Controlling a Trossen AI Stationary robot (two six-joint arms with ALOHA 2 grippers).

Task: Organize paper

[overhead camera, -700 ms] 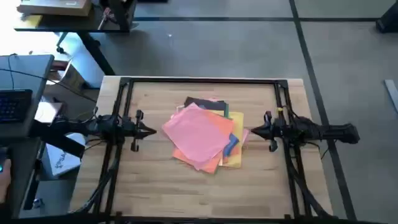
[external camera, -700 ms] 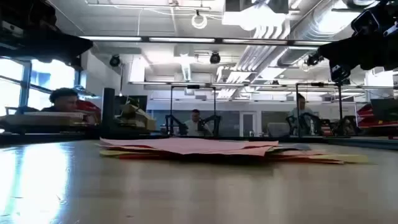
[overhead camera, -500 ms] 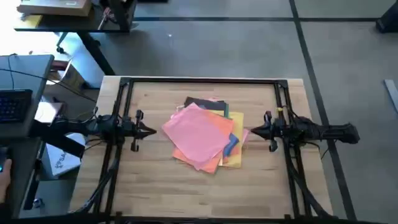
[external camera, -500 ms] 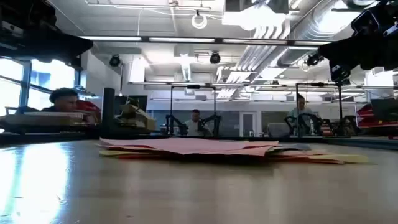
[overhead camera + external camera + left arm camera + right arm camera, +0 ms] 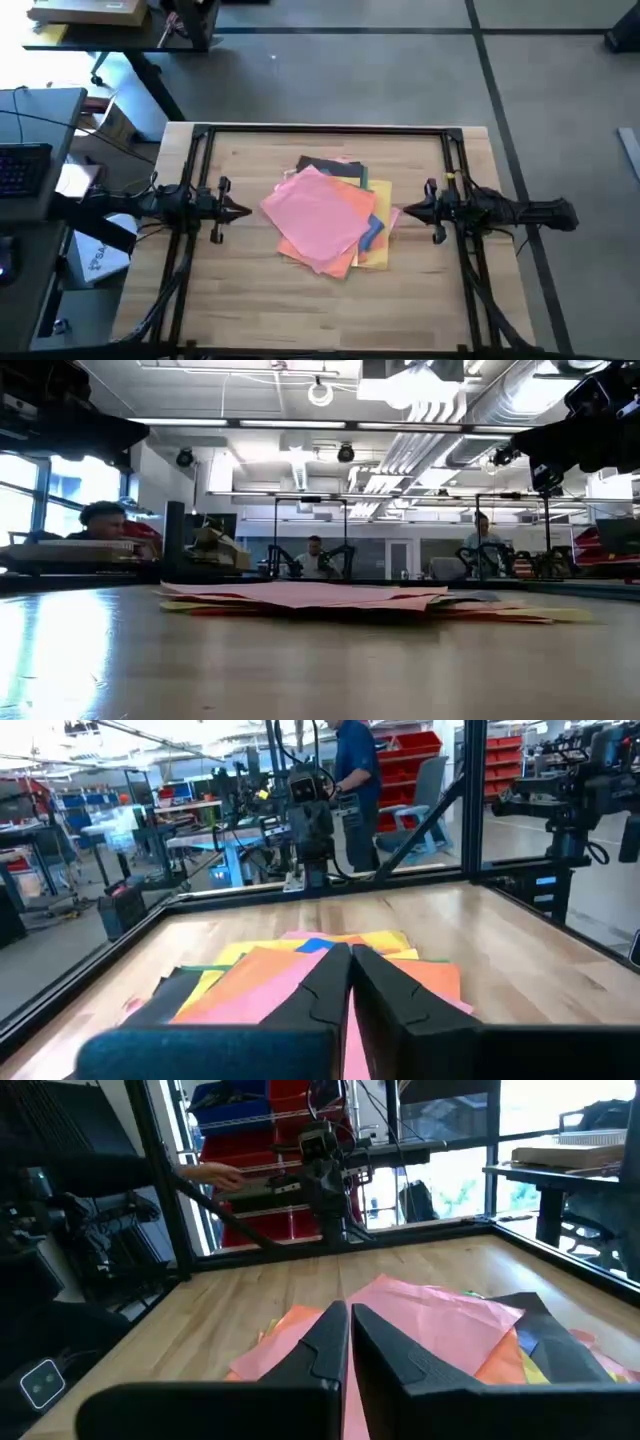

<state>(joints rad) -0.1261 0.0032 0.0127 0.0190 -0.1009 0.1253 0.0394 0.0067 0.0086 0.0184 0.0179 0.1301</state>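
A loose, skewed pile of coloured paper (image 5: 330, 218) lies flat on the middle of the wooden table, a pink sheet (image 5: 318, 214) on top, with orange, yellow, blue and dark grey sheets showing at its edges. My left gripper (image 5: 246, 211) hovers shut just left of the pile, pointing at it. My right gripper (image 5: 403, 213) hovers shut just right of the pile, pointing at it. Both wrist views show the pile (image 5: 300, 970) (image 5: 440, 1330) beyond shut fingers. In the low view the pile (image 5: 340, 600) lies flat while the arms stay up above it.
A black frame (image 5: 330, 130) runs along the table's far side and down both sides behind the arms. Bare wood (image 5: 320, 310) lies between the pile and the near edge. A desk with a keyboard (image 5: 25, 165) stands off the left side.
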